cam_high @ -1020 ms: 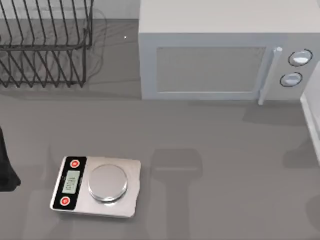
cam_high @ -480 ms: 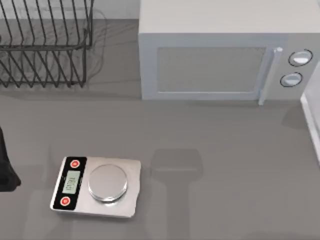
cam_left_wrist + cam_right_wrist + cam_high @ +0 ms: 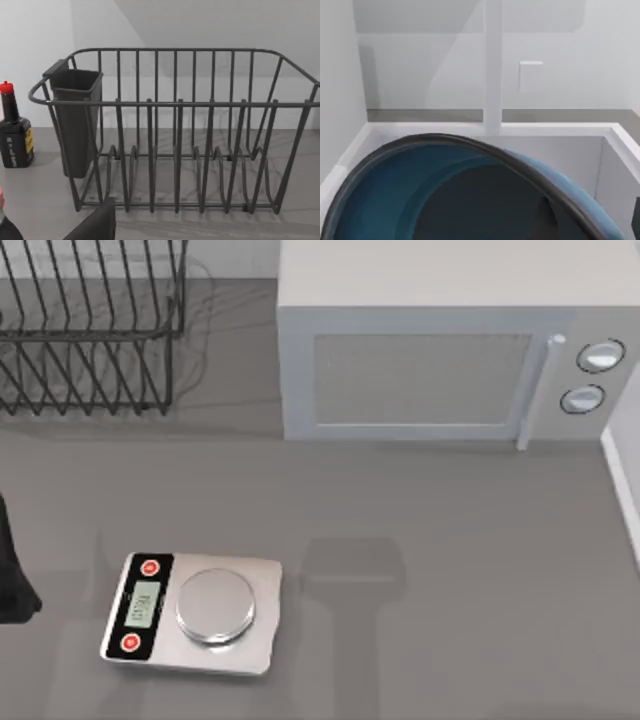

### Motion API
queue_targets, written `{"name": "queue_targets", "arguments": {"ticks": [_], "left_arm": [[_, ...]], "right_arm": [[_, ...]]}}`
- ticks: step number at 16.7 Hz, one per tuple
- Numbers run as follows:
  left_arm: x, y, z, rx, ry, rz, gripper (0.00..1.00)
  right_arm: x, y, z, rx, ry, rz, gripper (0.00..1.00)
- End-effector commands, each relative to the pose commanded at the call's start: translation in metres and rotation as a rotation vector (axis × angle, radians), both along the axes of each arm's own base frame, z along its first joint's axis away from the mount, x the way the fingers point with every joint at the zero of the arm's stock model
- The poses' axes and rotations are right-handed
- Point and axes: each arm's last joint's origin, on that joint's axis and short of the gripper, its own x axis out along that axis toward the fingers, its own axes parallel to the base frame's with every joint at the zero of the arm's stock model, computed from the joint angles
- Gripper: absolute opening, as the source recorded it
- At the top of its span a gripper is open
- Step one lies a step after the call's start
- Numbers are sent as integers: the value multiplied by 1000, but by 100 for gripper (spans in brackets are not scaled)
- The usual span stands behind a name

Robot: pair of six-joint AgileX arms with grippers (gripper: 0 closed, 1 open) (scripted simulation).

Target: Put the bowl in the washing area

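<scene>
Glossy dark blue, the round deep bowl (image 3: 455,195) sits before the white sink basin's rim (image 3: 490,129); whether the right gripper holds it, I cannot tell.

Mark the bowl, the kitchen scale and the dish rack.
bowl (image 3: 385,185): right wrist view, blue inner wall.
kitchen scale (image 3: 215,605): top view, middle of its round silver plate.
dish rack (image 3: 175,103): left wrist view, front top rail.

Even, soft light throughout; faint shadows fall on the surface (image 3: 430,530) beside the scale (image 3: 192,615); the bowl (image 3: 420,190) shows mild gloss.
</scene>
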Motion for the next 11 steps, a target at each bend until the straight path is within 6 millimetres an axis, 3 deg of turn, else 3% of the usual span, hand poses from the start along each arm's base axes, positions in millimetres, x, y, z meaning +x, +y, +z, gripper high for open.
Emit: {"name": "queue_targets", "arguments": {"ticks": [5,11], "left_arm": [[0,0,0,0,0,0,100],[0,0,0,0,0,0,100]], "right_arm": [[0,0,0,0,0,0,98],[0,0,0,0,0,0,100]]}}
